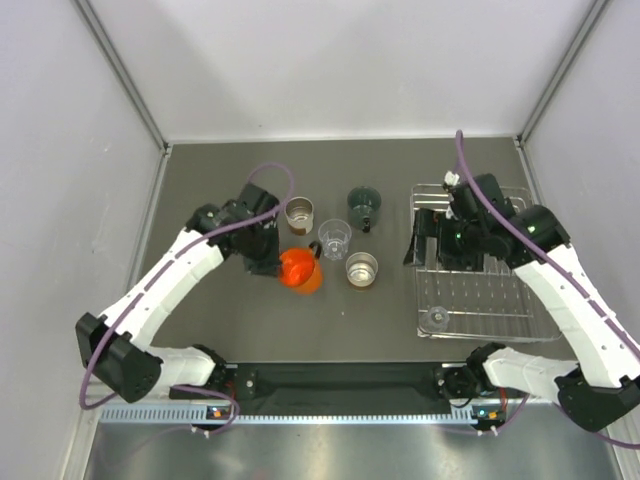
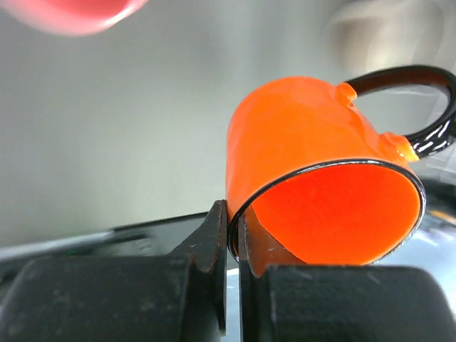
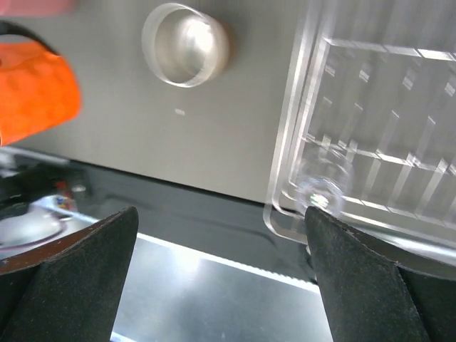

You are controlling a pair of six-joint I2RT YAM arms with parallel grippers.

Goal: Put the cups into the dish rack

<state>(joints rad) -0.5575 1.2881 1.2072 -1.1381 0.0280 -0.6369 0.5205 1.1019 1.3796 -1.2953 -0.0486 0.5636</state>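
The left claw [image 2: 233, 224] is pinching the rim of the orange cup [image 2: 313, 185], one finger inside and one outside, holding it tilted well to the left of the dish rack [image 1: 480, 300], while the right claw [image 3: 221, 263] is hanging spread and empty over the rack's left side. Only one clear cup [image 1: 435, 318] is sitting inside the rack, at its near left corner, so loading is looking barely begun. A steel cup [image 1: 362, 268], a second clear cup [image 1: 335, 237], the dark green cup [image 1: 364, 205] and a farther steel cup [image 1: 299, 212] are waiting on the desk [image 1: 380, 320] left of the rack

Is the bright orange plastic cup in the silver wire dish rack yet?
No, the left gripper pinches the rim of the bright orange cup, well left of the silver wire dish rack.
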